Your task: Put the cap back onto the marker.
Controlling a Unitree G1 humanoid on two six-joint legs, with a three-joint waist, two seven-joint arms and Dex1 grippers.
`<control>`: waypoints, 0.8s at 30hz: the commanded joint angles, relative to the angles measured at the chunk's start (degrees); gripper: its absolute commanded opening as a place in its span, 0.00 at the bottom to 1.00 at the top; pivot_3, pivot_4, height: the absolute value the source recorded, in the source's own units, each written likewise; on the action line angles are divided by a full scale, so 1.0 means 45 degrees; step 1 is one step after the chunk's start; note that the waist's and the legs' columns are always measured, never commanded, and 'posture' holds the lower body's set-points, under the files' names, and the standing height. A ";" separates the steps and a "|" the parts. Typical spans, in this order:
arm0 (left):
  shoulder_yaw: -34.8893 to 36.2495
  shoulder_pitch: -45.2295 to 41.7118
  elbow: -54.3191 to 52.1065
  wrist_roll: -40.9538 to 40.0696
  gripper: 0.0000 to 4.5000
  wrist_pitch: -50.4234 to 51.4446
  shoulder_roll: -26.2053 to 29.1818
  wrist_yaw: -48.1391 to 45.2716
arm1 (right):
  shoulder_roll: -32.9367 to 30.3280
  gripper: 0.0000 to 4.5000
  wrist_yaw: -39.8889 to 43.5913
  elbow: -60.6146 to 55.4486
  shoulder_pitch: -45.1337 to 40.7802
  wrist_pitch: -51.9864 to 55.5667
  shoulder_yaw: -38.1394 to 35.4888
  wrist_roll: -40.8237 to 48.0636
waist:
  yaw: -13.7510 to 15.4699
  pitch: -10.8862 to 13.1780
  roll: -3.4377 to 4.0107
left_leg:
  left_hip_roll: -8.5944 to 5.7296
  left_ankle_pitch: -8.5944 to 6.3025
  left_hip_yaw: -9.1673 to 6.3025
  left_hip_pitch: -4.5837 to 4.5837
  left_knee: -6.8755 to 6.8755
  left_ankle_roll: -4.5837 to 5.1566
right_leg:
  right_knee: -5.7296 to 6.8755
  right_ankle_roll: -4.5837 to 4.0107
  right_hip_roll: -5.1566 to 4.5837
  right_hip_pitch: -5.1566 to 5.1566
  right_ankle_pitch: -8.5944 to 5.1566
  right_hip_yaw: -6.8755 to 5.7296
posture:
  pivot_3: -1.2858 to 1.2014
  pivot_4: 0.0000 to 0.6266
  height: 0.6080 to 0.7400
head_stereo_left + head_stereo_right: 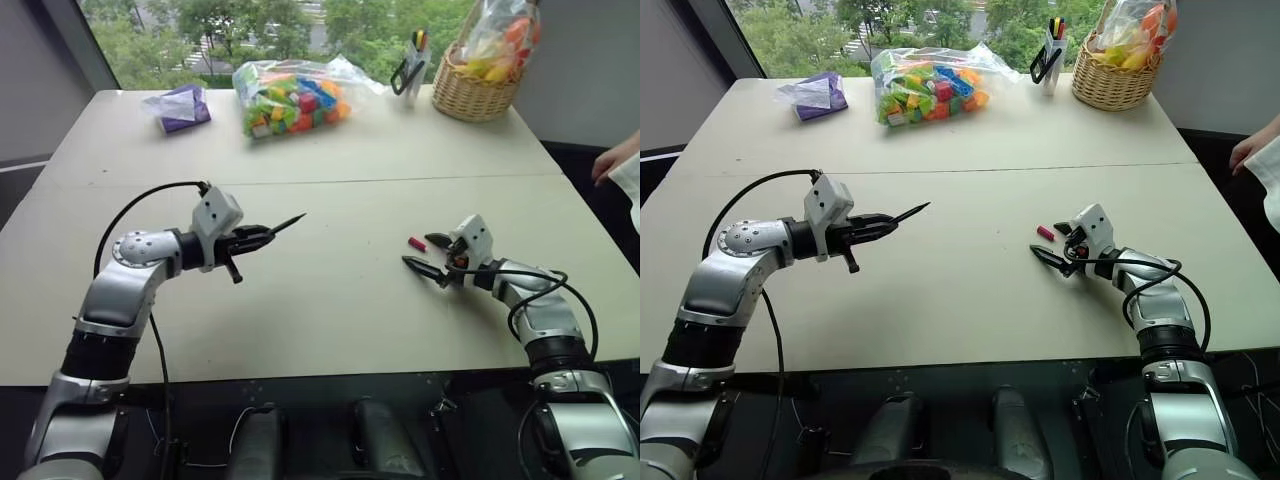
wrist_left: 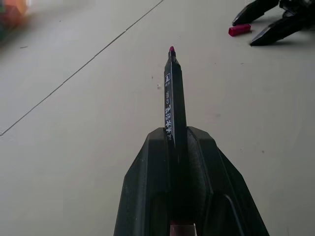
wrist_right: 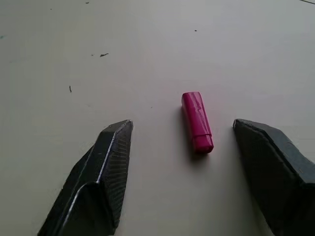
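Cap (image 3: 197, 121) lies flat on table (image 1: 330, 280), mid-right of frame, between open right claw (image 3: 197, 162) fingers. Centre, then pinch w/o rolling it. Left claw (image 1: 262, 236) clamps marker (image 1: 283, 224), mid-left.

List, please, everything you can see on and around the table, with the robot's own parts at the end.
marker: one, black, held in the left gripper, tip towards the table's middle.
cap: one, red, lying on the table between the right gripper's fingers, untouched.
bag of toy blocks: one, clear with many-coloured blocks, far side.
purple bag: one, far left.
wicker basket: one, tan, far right, holding a bagged load.
pen holder: one, beside the basket.
table: one, pale beige.
person's hand: one, right edge.
left gripper: shut on the marker.
right gripper: open around the cap.
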 commanded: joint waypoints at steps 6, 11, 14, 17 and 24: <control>0.0016 -0.0197 -0.0133 -0.0091 0.00 -0.0299 0.0031 -0.0035 | 0.0102 0.02 -0.0106 0.0502 -0.0096 0.0294 0.0073 -0.0055 | -0.0042 0.0000 0.0000 | 0.0002 0.0000 0.0000 0.0047 -0.0002 0.0000 | 0.0000 0.0000 0.0002 0.0047 0.0000 0.0000 | 0.52 0.24 1.00; 0.0022 -0.0175 -0.0137 -0.0093 0.00 -0.0308 0.0029 -0.0023 | 0.0179 0.02 -0.0119 0.0469 -0.0234 0.0284 0.0168 -0.0085 | -0.0054 0.0000 0.0000 | 0.0002 0.0000 0.0000 0.0059 -0.0002 0.0000 | -0.0001 0.0000 0.0002 0.0060 -0.0001 0.0001 | 0.52 0.24 1.00; -0.0062 -0.0176 -0.0076 -0.0100 0.00 -0.0398 -0.0031 -0.0110 | 0.0155 0.02 -0.0114 -0.0014 -0.0193 0.0279 0.0233 -0.0113 | -0.0071 0.0000 0.0000 | 0.0003 0.0000 0.0000 0.0061 -0.0001 0.0000 | 0.0000 -0.0001 0.0005 0.0060 -0.0001 0.0001 | 0.52 0.24 1.00; -0.0352 -0.0288 0.0217 -0.0005 0.00 -0.0848 -0.0096 -0.0516 | -0.0168 0.02 0.0030 -0.1256 -0.0048 0.0151 0.0619 -0.0499 | -0.0071 0.0001 0.0002 | 0.0006 0.0000 0.0000 0.0060 -0.0002 0.0000 | 0.0000 -0.0001 0.0009 0.0058 -0.0001 0.0001 | 0.52 0.24 1.00; -0.1642 -0.1305 0.1808 0.0516 0.00 -0.2736 -0.0276 -0.2232 | -0.1098 0.02 0.0996 -0.5328 -0.0937 0.1829 0.1768 -0.0770 | -0.0052 0.0022 0.0036 | 0.0004 0.0000 0.0005 0.0042 -0.0002 0.0000 | 0.0000 -0.0001 0.0010 0.0036 -0.0002 0.0003 | 0.52 0.24 1.00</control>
